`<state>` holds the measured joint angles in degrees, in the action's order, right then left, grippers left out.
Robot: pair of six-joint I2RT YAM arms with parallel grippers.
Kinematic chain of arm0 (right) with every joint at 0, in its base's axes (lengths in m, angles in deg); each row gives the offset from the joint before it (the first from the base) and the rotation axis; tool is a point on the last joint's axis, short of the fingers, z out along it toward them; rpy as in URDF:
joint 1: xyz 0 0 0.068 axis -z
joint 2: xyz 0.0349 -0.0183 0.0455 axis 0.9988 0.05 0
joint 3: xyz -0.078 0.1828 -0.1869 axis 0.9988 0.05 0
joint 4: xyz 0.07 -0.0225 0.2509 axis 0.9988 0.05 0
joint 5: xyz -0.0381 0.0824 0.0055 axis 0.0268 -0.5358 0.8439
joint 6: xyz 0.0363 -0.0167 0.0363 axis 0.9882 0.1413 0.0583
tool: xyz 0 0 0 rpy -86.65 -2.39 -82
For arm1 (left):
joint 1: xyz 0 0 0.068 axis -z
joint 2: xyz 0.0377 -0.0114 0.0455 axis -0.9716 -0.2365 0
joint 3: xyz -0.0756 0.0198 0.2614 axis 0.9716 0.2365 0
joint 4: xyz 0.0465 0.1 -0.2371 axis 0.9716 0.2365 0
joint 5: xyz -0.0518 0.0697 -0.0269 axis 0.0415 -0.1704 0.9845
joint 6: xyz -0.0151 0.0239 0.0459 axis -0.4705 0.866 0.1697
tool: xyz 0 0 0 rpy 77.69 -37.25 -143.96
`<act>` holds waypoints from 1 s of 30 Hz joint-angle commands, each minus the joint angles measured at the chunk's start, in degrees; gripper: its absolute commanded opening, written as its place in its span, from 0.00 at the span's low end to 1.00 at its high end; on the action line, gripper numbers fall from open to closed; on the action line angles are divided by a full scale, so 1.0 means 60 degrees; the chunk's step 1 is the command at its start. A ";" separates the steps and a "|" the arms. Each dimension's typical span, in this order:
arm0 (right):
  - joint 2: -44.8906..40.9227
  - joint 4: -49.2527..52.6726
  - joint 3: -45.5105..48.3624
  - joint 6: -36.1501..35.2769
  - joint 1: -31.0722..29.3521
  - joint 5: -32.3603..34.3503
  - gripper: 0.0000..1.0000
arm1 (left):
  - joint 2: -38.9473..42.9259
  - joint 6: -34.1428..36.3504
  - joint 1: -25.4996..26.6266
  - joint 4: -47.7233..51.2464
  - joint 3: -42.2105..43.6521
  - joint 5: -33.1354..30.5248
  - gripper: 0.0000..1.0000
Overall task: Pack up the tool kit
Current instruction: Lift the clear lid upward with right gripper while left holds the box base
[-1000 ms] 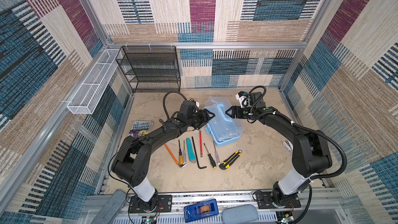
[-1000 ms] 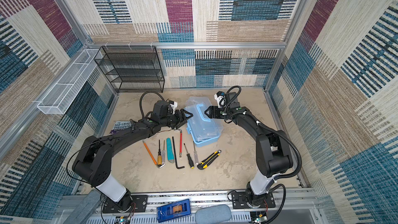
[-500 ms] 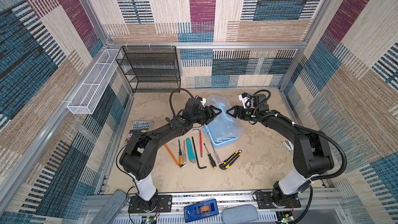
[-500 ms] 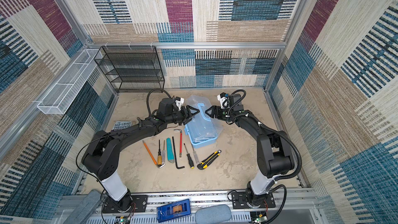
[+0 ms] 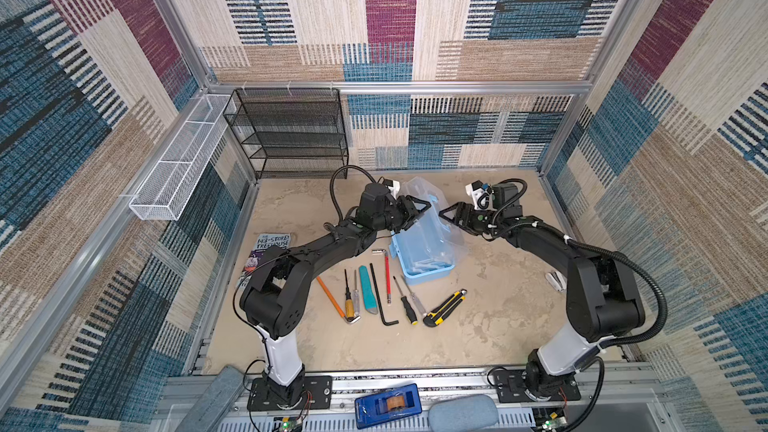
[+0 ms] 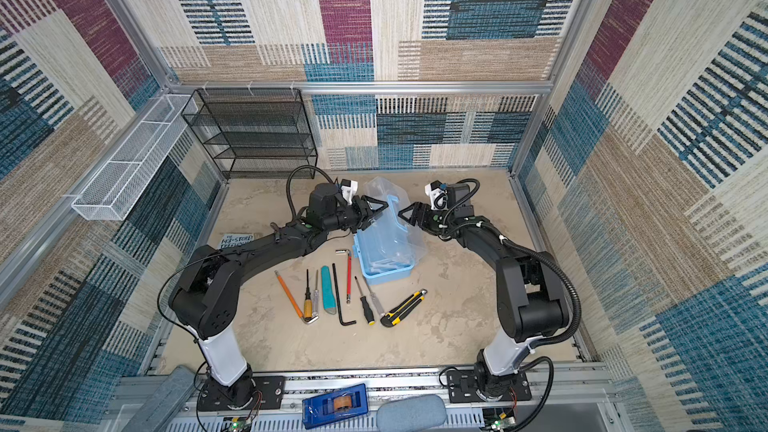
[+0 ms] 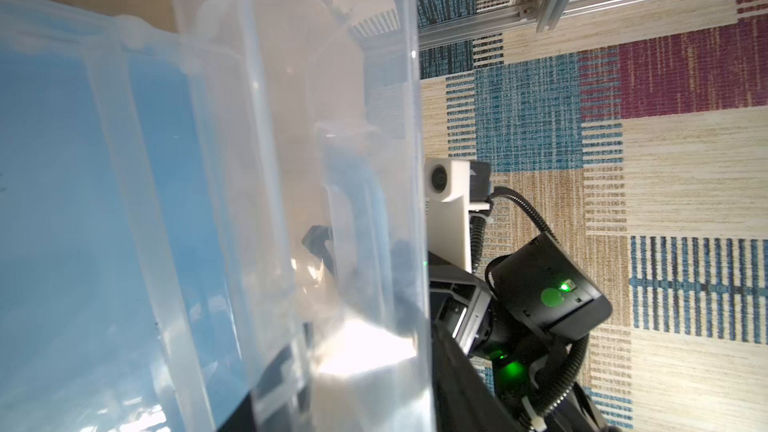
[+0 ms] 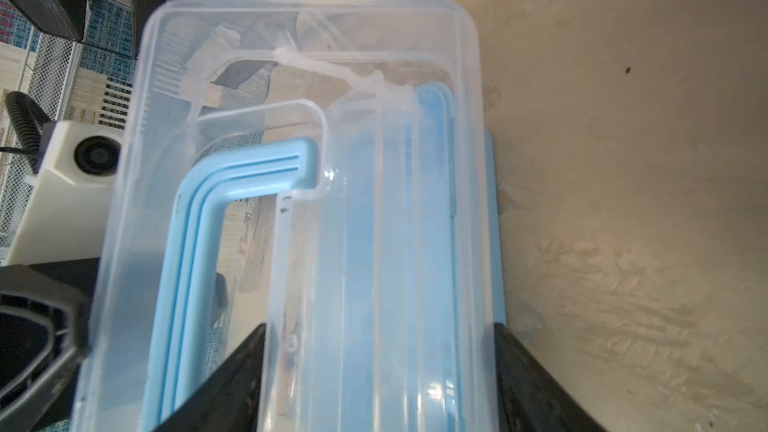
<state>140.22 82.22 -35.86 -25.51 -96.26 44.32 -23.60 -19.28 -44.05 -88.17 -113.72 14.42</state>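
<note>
The pale blue tool kit case [image 5: 430, 272] [image 6: 388, 274] sits mid-table with its clear lid [image 5: 417, 191] [image 8: 415, 35] raised. My right gripper [image 5: 446, 216] [image 8: 380, 334] is shut on the lid, one finger by the blue handle [image 8: 232, 184] and one on the outer edge. My left gripper [image 5: 417, 211] [image 7: 365, 392] straddles the lid's other side; the plastic blurs its grip. A pencil [image 5: 330, 297], screwdrivers [image 5: 405, 301], a teal knife [image 5: 368, 292], hex keys [image 5: 380, 299] and a yellow-black knife [image 5: 444, 308] lie in front of the case.
A paperback book [image 5: 266, 251] lies at the left under my left arm. A black mesh shelf [image 5: 291, 135] stands at the back and a white wire basket [image 5: 178, 164] hangs on the left wall. A dark blue tape dispenser [image 5: 388, 405] sits on the front rail.
My left gripper has swung right and back onto the raised lid, and its jaws have narrowed. My right gripper has barely moved, but the case has slid a little to the left.
</note>
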 commanded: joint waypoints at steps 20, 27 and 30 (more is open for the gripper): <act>-0.0150 0.0013 -0.0185 -0.0744 0.0439 0.0076 0.91 | -0.1310 -0.0030 0.0085 -0.0174 -0.1906 0.0557 0.24; -0.0672 0.0268 0.0215 -0.1136 0.0717 0.1287 0.95 | -0.1811 0.0359 0.0140 0.0902 -0.2964 0.0610 0.23; -0.0998 0.0302 0.0519 -0.1133 0.0870 0.1889 0.99 | -0.2114 0.0505 0.0186 0.1380 -0.3479 0.1009 0.23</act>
<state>135.76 83.77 -33.83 -31.45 -91.61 50.61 -35.17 -18.80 -43.17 -82.64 -132.34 18.27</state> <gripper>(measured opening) 0.978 0.229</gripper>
